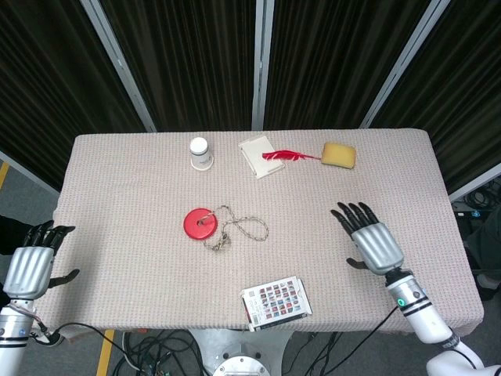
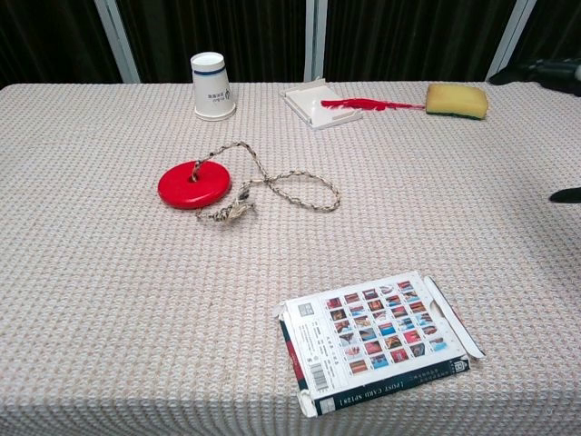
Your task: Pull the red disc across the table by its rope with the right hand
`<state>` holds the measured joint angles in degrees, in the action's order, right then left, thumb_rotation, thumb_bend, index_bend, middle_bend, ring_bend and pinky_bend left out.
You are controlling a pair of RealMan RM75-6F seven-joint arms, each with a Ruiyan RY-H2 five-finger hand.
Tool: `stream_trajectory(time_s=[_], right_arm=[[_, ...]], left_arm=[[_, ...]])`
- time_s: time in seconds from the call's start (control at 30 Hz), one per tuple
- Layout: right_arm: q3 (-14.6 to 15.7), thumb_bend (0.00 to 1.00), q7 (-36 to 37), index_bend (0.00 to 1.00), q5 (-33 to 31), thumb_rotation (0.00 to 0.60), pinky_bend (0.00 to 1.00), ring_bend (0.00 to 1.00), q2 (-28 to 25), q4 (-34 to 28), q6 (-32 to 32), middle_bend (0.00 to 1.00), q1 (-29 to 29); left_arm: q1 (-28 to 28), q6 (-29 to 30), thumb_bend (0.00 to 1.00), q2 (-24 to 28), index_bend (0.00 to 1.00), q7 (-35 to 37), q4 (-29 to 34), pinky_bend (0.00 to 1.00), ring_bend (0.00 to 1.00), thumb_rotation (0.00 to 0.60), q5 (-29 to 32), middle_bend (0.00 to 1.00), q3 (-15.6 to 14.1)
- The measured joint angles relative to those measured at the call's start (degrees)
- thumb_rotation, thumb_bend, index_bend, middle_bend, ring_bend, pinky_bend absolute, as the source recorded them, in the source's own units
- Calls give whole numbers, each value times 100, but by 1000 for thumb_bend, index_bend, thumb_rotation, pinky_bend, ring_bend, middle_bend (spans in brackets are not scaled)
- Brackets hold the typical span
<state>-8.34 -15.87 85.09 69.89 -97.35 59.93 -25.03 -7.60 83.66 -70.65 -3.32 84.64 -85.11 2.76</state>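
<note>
The red disc (image 1: 200,224) lies flat on the worktop (image 1: 141,188), on the left arm's side of the rope (image 1: 239,228) and nearer the robot than the paper cup (image 1: 200,153). The rope leaves the disc's centre, runs away from the disc in a loose loop toward the right arm's side, and doubles back to a knotted, frayed bunch just beside the disc's near edge. The right hand (image 1: 371,241) hovers over the worktop well apart from the rope, on the far side of the loop from the disc, fingers (image 1: 354,214) spread wide and holding nothing. The left hand (image 1: 30,262) hangs off the worktop edge on the disc's other side, fingers apart, likewise empty. Judged from appearance, the disc is a light, rigid plastic piece that should slide readily, though the woven cloth covering may drag on it. The rope looks soft and limp: it will carry no push and will take up slack before the disc moves. The best hold appears to be the outer curve of the loop, the part nearest the right hand, pinched firmly since thin cord may slip. A printed box (image 1: 275,301) lies nearer the robot than the rope, and could catch a pull drawn that way.
</note>
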Motion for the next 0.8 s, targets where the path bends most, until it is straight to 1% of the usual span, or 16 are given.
stream_trajectory(time_s=[0.17,0.4,0.53,0.7,0.8], right_arm=[[-197,39,-677,0,-469,600,0,0,613,84,-739,56,-757],[-417,59,-1230,0,-1449,600,0,0,1561,640,-1545,136,-1661],[-471,91,-1399,0,-1875,600,0,0,1952,966,-1731,181,-2002],[-504,122,-1467,0,-2323,600,0,0,2235,1180,-1894,235,-2332],[-494,135,-1497,0,-2488,600,0,0,2366,1293,-1920,268,-2499]], left_arm=[[33,8,1,14,204,97,-74,145,105,600,31,218,-5],[85,35,1,29,204,258,-197,145,105,600,66,218,-9],[105,40,1,34,204,353,-248,145,105,600,85,219,-5],[129,32,1,24,204,475,-321,145,105,600,103,219,-10],[144,49,1,20,204,510,-358,145,105,600,101,220,-9]])
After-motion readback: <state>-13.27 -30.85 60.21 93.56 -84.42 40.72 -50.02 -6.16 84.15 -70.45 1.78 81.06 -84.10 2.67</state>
